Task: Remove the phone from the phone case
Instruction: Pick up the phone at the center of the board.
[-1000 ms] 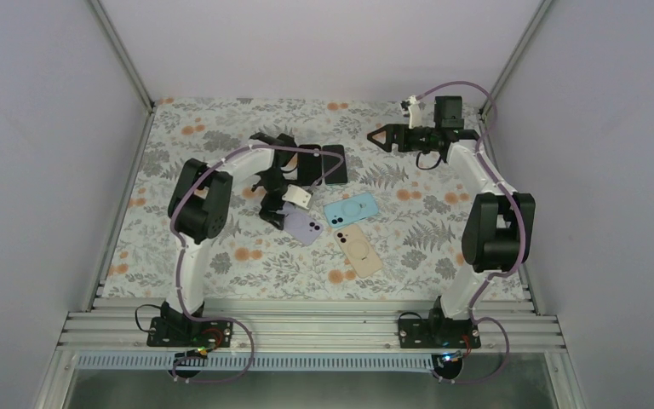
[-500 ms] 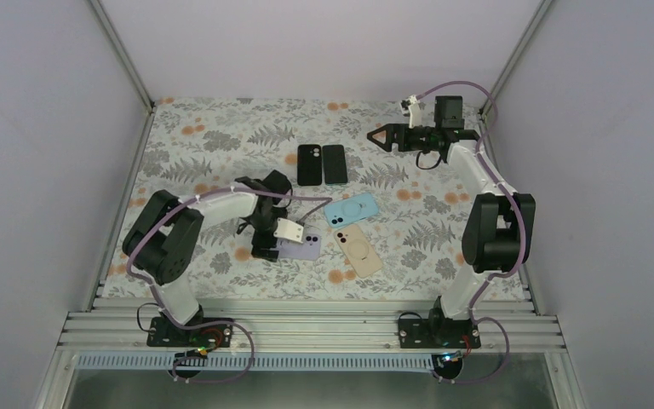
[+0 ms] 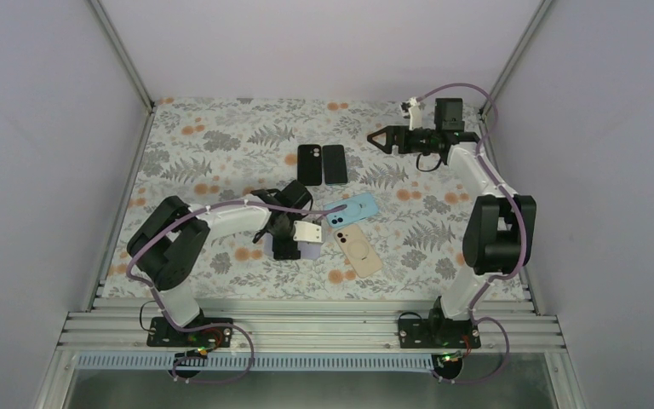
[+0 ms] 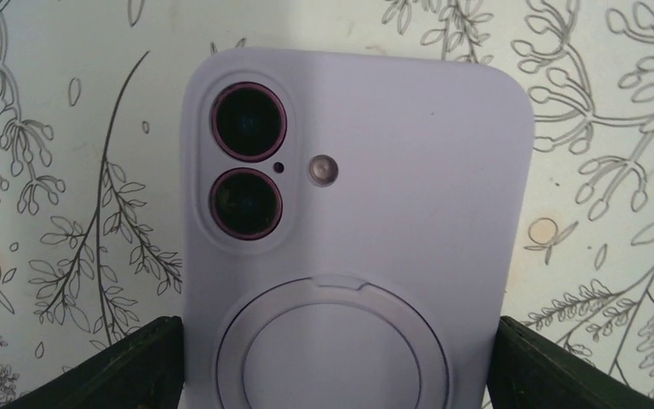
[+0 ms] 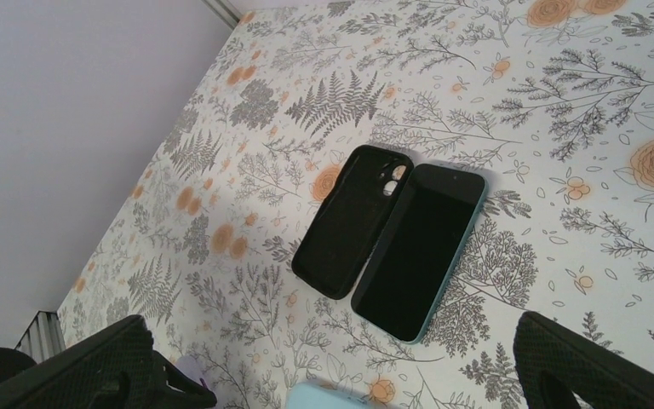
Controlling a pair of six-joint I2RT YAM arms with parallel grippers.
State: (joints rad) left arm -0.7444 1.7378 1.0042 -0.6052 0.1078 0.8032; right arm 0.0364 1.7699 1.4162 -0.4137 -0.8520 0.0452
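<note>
Overhead: left end effector (image 3: 296, 245) sits over lilac cased phone (image 3: 309, 250) on floral counter (image 3: 221, 145), with teal cased phone (image 3: 353, 209) and beige cased phone (image 3: 359, 250) just beside. Right end effector (image 3: 383, 136) hangs spread open.
Left wrist: 2 fingers (image 4: 119, 366) flank its edges; I cannot tell if they pinch.
Right wrist: black case (image 5: 349, 221) touches bare phone (image 5: 417, 251).

Left wrist view: lilac phone case (image 4: 353, 213) runs off the bottom edge, so the lower part of its ring mount is unseen. Left gripper (image 4: 341, 375) shows only two dark finger stubs in the bottom corners, one either side of the case. Contact with its edges cannot be told.

Top view: same case mostly hidden under the gripper, pale parts showing on either side.

Right wrist view: right gripper (image 5: 345, 366) fingers cut by the lower edge. Blue case (image 5: 328, 399) is a mere sliver at the bottom.
</note>
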